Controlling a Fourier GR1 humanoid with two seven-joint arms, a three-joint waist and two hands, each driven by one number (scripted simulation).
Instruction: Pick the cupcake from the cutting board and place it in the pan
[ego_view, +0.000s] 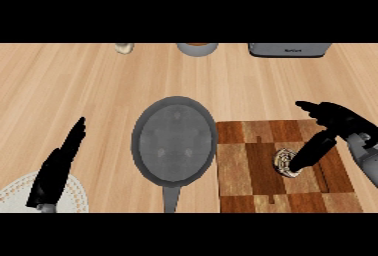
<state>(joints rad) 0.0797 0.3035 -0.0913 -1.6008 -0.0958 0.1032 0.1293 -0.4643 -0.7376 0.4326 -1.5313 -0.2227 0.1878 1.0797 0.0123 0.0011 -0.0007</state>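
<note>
The cupcake (283, 161) sits on the checkered wooden cutting board (251, 170) at the right, seen from above as a pale ringed disc. My right hand (332, 125) hovers over it, thumb reaching down across the cupcake's right side and the other fingers spread above and apart from it. The grey pan (174, 140) lies just left of the board, handle pointing toward me, nothing inside. My left hand (59, 167) rests open at the lower left, fingers straight and pointing up.
A white doily-like mat (22, 192) lies under the left hand at the lower left. Along the far edge stand a small pale object (124, 48), a grey bowl (197, 49) and a grey toaster (288, 49).
</note>
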